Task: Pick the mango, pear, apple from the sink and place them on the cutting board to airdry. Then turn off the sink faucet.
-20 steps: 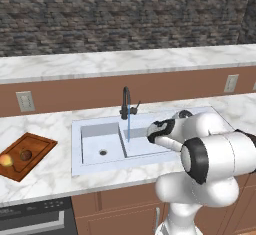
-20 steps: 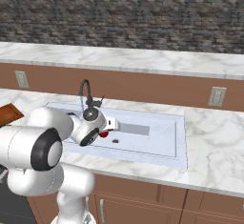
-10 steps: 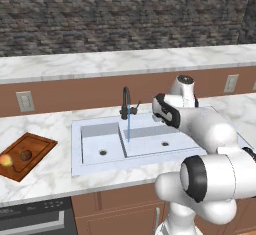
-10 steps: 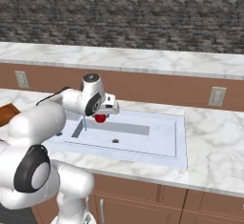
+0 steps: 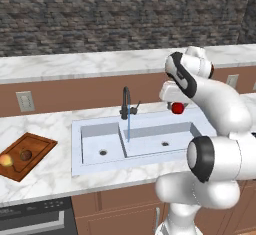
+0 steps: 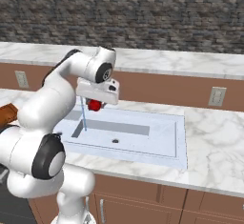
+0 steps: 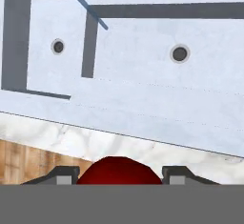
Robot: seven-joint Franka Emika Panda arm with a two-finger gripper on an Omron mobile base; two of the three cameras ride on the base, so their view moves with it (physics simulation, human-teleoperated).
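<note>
One fruit left to deliver: apple (image 5: 177,108) pinched between the fingers (image 7: 119,178), carried high above the right basin of the sink (image 5: 150,149), clear of the rim, most likely so nothing gets bumped on the way over. Seen from the hand as a red dome wedged between the two dark tips, with both drains far below. Well off to the left on the desk (image 5: 45,179), the cutting board (image 5: 35,146), already bearing the mango (image 5: 5,160) near its outer edge and the pear (image 5: 25,155) just beside it, apart from each other; room left toward the sink side for a third fruit. Black faucet (image 5: 125,101) between apple and board, water running in a thin blue stream into the basin, so lever not yet turned. Probably a long sweep leftward next, kept high enough to pass over the spout. Round glossy fruit, apt to roll once set down; worth lowering gently onto the flat of the board.
</note>
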